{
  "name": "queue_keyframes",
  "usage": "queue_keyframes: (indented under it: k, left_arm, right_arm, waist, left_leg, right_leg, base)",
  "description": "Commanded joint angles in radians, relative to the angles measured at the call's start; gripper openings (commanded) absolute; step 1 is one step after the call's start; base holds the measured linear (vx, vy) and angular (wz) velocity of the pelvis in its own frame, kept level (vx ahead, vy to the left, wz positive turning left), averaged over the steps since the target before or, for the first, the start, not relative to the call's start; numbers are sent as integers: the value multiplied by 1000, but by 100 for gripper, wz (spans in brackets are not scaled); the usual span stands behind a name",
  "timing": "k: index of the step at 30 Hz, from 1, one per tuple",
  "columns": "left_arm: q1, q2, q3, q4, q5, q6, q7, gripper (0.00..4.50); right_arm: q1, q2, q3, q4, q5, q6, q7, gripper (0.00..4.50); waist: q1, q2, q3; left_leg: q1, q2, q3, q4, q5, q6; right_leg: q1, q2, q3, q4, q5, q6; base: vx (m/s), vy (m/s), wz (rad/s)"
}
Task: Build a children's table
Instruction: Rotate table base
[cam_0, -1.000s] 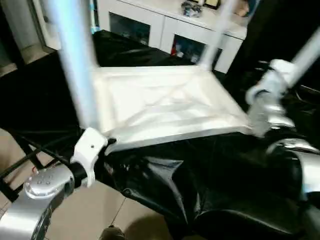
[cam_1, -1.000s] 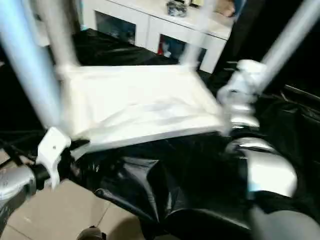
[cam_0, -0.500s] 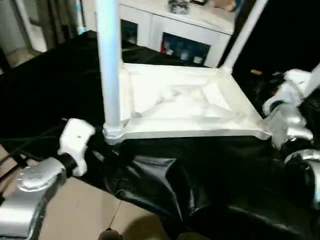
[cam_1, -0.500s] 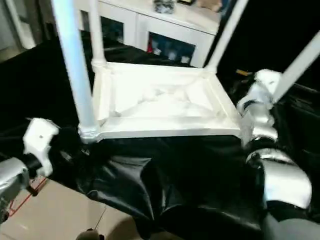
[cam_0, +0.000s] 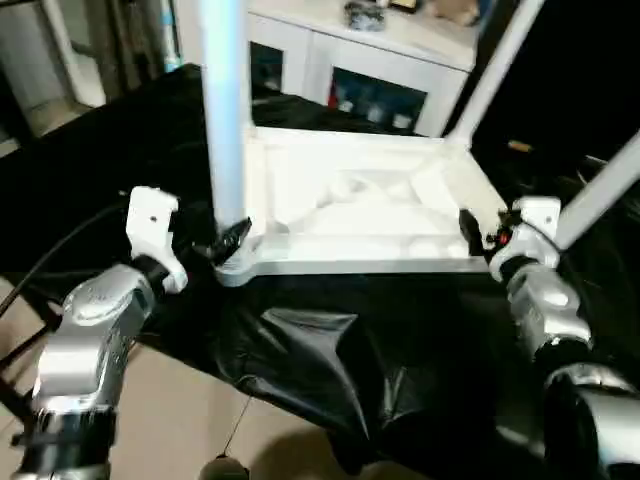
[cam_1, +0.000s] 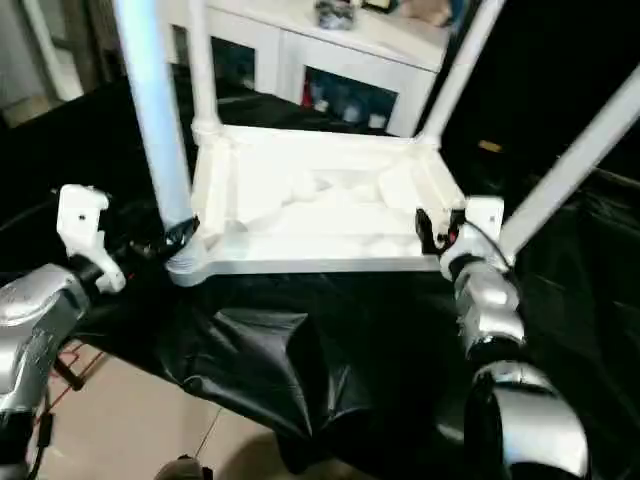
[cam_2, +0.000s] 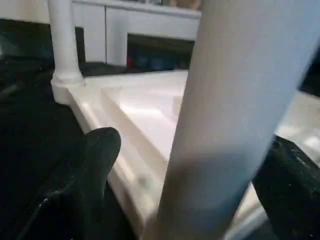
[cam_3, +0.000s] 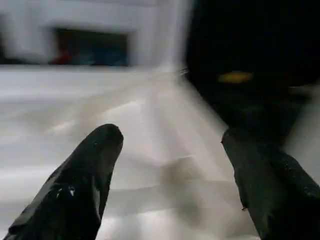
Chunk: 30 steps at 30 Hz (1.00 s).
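The upturned tabletop (cam_0: 350, 205) lies on the black-draped bench (cam_0: 330, 350), all four legs (cam_0: 225, 110) apparently seated. Left pincer (cam_0: 228, 240), spread wide, straddles the near-left leg; right pincer (cam_0: 478, 232) gapes empty at the near-right corner. Only flipping seems left.

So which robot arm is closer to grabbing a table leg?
Probably the left: the left gripper has its open fingers either side of the near-left leg. The right gripper is at the tabletop edge.
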Motion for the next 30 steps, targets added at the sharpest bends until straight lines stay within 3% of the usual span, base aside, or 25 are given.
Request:
queue_keyframes:
  k: [1,5,8,12,15,17,19,20,22,24,26,27,30]
  left_arm:
    - [-36,-17,2,47,5,-35,4,440]
    - [-86,-36,-7,115,-6,-84,-8,440]
    - [-82,-32,-21,103,-23,-79,-49,440]
    - [-62,-23,-29,83,-64,-59,-125,440]
    - [-45,-16,-36,66,-91,-47,-174,414]
    - [21,29,-86,-28,-151,26,-294,402]
    - [64,61,-117,-92,-192,81,-367,382]
    - [93,89,-138,-140,-228,118,-424,373]
    - [104,102,-146,-163,-247,138,-450,369]
    - [116,122,-154,-197,-278,172,-481,350]
    - [129,156,-167,-255,-331,230,-527,330]
    - [131,161,-168,-264,-339,240,-532,325]
    - [132,179,-177,-316,-378,288,-549,305]
  right_arm:
    - [42,5,-37,-26,-13,-59,-86,370]
    - [132,39,3,-54,-58,-44,-152,370]
    - [157,37,42,-38,-108,3,-261,370]
    - [146,50,49,-28,-120,24,-276,370]
    - [135,56,48,-24,-122,36,-270,370]
    - [83,56,57,8,-116,70,-214,370]
    - [49,53,71,25,-115,97,-182,370]
    - [22,54,86,39,-112,131,-148,370]
    - [8,56,93,46,-113,153,-131,370]
    - [-14,58,110,60,-125,191,-105,370]
    - [-51,67,133,71,-143,221,-52,370]
    - [-57,69,136,74,-145,225,-46,370]
    - [-100,89,157,90,-154,245,20,370]
  waist:
    - [-4,18,-73]
    - [-10,19,-72]
    - [-21,15,-71]
    - [-27,12,-68]
    - [-29,14,-67]
    - [-32,15,-71]
    - [-37,18,-68]
    - [-39,1,-68]
    - [-38,14,-65]
    - [-40,13,-65]
    - [-46,1,-64]
    - [-47,5,-64]
    - [-53,4,-64]
  left_leg:
    - [24,8,4,-74,-312,-49]
    - [18,7,1,-77,-324,-40]
    - [14,8,-1,-77,-305,-37]
    - [18,9,2,-77,-344,-31]
    - [17,10,2,-78,-346,-30]
    - [13,13,-1,-79,-331,-29]
    - [16,13,4,-78,-319,-24]
    - [13,12,8,-76,-303,-20]
    - [15,11,9,-78,-294,-22]
    - [17,11,7,-80,-315,-31]
    - [12,11,6,-81,-329,-38]
    - [12,10,5,-81,-320,-40]
    - [13,11,6,-80,-318,-44]
  right_leg:
    - [39,-52,39,-83,-206,-135]
    - [39,-50,39,-87,-229,-117]
    - [40,-51,37,-83,-211,-127]
    - [34,-54,39,-89,-277,-119]
    - [32,-53,40,-89,-267,-124]
    - [38,-56,40,-77,-232,-141]
    - [33,-50,41,-76,-215,-153]
    - [35,-48,41,-77,-200,-156]
    - [33,-46,42,-75,-191,-159]
    - [35,-48,42,-77,-216,-156]
    - [38,-50,42,-80,-265,-145]
    - [38,-51,42,-79,-273,-143]
    - [37,-51,43,-78,-272,-146]
  base:
    - [0,0,0]
    - [0,0,0]
    - [0,0,0]
    - [0,0,0]
    - [0,0,0]
    - [0,0,0]
    - [0,0,0]
    - [0,0,0]
    - [0,0,0]
    - [0,0,0]
    - [0,0,0]
    - [0,0,0]
    - [0,0,0]
